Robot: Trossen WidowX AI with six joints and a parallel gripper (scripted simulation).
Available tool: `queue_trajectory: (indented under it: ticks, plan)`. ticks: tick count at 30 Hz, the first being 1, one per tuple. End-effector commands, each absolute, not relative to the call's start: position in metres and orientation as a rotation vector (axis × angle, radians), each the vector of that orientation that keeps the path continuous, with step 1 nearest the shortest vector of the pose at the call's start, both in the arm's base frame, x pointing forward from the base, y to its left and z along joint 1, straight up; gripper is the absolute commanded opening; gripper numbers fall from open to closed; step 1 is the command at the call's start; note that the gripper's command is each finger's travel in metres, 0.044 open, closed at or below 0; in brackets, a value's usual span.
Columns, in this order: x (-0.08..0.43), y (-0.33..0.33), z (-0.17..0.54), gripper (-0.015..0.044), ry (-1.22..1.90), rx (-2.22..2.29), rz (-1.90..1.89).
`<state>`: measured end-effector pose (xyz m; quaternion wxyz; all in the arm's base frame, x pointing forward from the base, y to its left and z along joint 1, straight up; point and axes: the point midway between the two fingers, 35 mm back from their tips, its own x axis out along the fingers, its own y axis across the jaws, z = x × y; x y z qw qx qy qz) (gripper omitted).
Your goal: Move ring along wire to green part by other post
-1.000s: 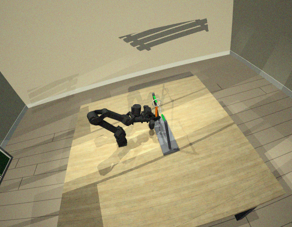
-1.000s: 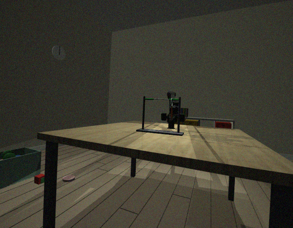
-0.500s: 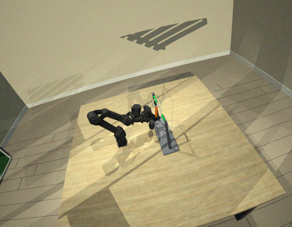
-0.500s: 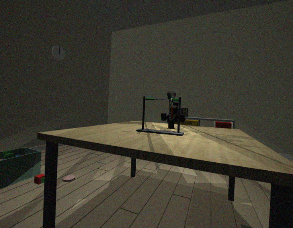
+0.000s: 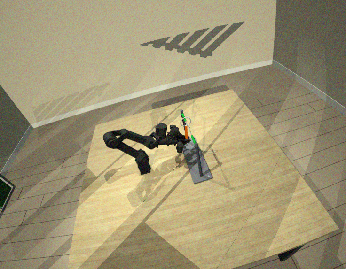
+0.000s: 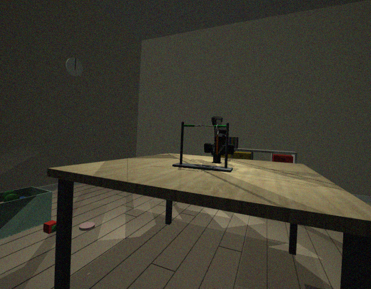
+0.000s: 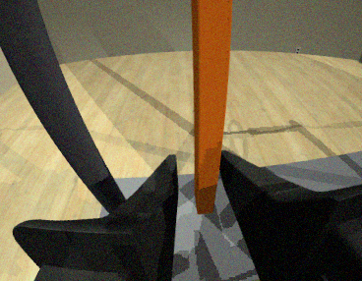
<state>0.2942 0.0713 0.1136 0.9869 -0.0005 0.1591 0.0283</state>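
Observation:
The ring [image 5: 190, 121] hangs around the green wire part [image 5: 183, 115] [image 6: 222, 125] beside the far post in the top view, the right post [image 6: 227, 147] in the exterior view. Its orange handle [image 5: 186, 132] [image 6: 217, 145] [image 7: 211, 79] points down. My gripper [image 5: 187, 140] [image 7: 197, 159] is partly open around the handle's lower end. A gap shows on the left of the handle in the wrist view; contact on the right cannot be told. The thin grey wire [image 6: 203, 125] runs to the other green part [image 5: 193, 139] [image 6: 189, 125] at the other post [image 5: 198, 161] [image 6: 181, 146].
The posts stand on a grey base plate [image 5: 202, 179] [image 6: 201, 167] [image 7: 313, 173] on the wooden table [image 5: 248, 191] [image 6: 147, 176]. A dark post [image 7: 42, 84] rises close to the left finger in the wrist view. The arm [image 5: 137, 138] reaches in from the left in the top view.

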Motion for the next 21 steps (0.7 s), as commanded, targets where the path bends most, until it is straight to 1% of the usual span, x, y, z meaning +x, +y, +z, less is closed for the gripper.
queue_trajectory:
  ticks: [1, 21]
  plan:
    - [0.292, 0.071, 0.114, 0.0160, 0.322, -0.001, 0.056]
    - [0.260, 0.070, 0.126, 0.0160, 0.325, 0.001, 0.054]
